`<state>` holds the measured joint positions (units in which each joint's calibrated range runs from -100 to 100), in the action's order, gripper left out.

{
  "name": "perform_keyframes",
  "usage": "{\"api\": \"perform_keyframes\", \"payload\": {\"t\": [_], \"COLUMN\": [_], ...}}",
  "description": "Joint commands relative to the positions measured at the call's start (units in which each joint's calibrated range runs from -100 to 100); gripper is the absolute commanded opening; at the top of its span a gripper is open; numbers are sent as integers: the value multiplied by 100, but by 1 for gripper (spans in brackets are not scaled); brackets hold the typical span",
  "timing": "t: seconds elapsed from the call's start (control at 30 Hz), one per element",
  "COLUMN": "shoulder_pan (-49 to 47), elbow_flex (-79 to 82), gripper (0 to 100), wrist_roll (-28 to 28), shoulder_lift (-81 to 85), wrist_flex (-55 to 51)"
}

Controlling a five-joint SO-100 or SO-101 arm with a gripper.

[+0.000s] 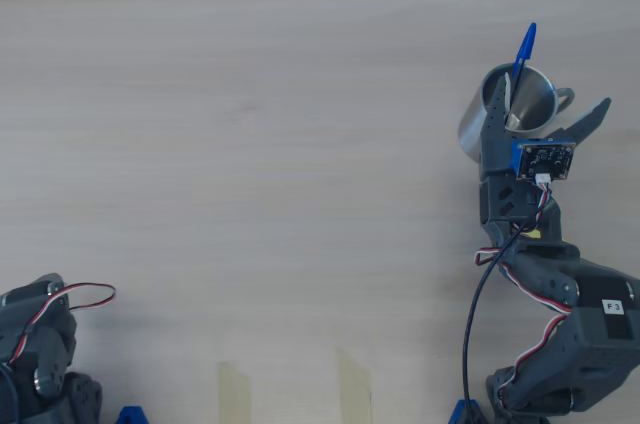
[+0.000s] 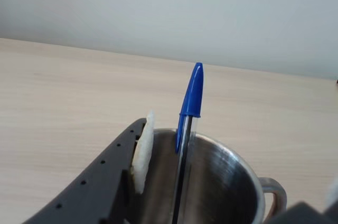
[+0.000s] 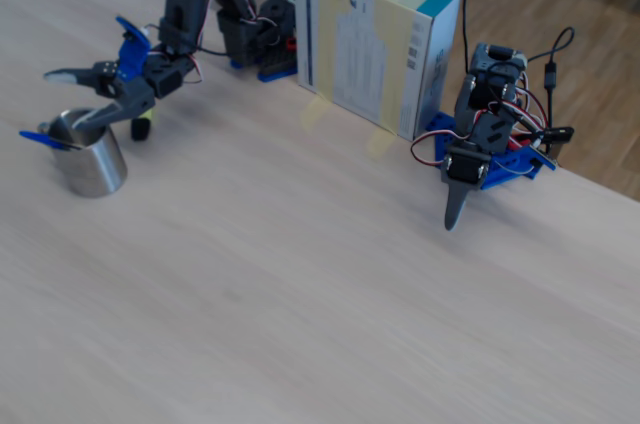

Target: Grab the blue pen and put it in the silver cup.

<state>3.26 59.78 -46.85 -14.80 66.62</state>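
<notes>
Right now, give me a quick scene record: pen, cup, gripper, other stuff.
pen: the blue pen stands in the silver cup, cap end up, leaning on the rim
cup: upright on the table, handle visible
gripper: the gripper is open above the cup; one finger inside the rim, not touching the pen
other: second arm parked beside a cardboard box
task state: pen appears delivered
</notes>
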Motion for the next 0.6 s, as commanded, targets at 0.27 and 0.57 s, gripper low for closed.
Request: {"api": "perform_keyframes", "payload": {"t": [0.27,0.57], "shoulder_pan": [-90,-82], "elbow_flex": [-78,548], "gripper": [51,51], "wrist_roll": [24,14], "shoulder_lift": [665,1688], "wrist_flex": [-9,-17]}}
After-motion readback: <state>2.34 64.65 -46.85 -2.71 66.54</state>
